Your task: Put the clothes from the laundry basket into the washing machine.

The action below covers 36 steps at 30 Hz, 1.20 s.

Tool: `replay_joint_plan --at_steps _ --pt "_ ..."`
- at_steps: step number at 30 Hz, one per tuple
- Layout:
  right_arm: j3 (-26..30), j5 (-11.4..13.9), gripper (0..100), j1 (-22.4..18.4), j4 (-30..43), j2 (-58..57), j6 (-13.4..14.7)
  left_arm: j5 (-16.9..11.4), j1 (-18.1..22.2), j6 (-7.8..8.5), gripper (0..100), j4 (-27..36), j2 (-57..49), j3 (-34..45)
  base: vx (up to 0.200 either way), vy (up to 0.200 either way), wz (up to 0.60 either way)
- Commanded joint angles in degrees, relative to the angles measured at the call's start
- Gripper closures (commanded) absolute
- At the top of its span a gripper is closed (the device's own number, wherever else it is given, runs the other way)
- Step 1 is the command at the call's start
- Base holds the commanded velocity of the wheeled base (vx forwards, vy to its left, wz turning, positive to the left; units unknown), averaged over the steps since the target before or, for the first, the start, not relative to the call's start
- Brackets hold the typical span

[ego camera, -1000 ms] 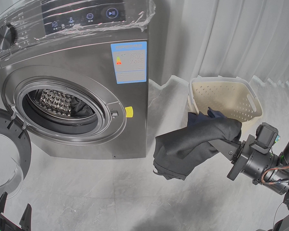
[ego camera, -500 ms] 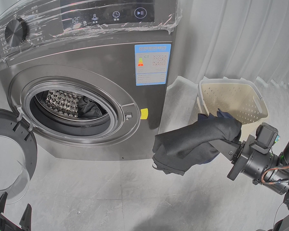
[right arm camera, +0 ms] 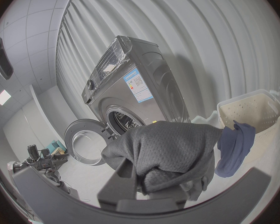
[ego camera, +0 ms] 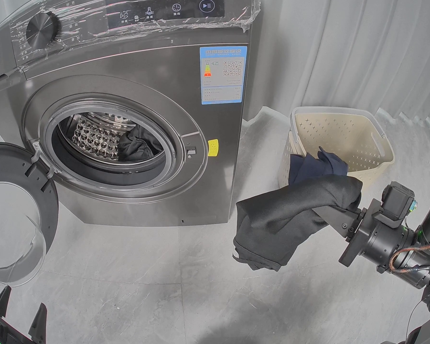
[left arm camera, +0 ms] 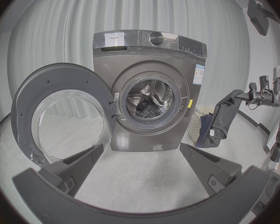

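Grey floor, pale curtains, washing machine with its door open and dark clothes in the drum. Right gripper is clamped on a dark grey garment hanging just beside the laundry basket (blue garment droops over its rim); left gripper sits low, jaws wide.

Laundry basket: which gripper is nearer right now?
Right. The right gripper, shut on a dark grey garment, hangs just in front of the laundry basket. The left gripper, open, sits low near the open washer door, well away from it.
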Motion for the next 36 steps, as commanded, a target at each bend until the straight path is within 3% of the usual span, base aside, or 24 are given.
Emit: replay_joint_plan --at_steps 1,11,15,24,36 --pt "0.0 0.0 100 -0.8 0.0 -0.2 -0.5 0.0 0.0 -0.01 0 0.1 -0.9 0.8 0.000 0.200 0.00" --pt "0.0 -0.1 100 -1.6 0.4 -0.4 -0.8 0.0 0.0 -0.01 0 0.0 -0.9 0.8 0.000 0.200 0.00" --pt "-0.3 -2.5 100 -0.1 0.1 0.0 -0.8 0.0 0.0 -0.01 0 0.0 -0.9 0.8 0.000 0.200 0.00" --pt "1.5 -1.5 100 0.3 0.1 0.7 -0.7 -0.2 0.0 0.60 0 0.1 -0.9 0.8 0.000 0.200 0.00" --pt "3.4 -1.1 100 -0.5 0.0 0.8 0.2 -0.2 0.0 0.51 0 0.1 -0.9 0.8 0.000 0.000 0.00"
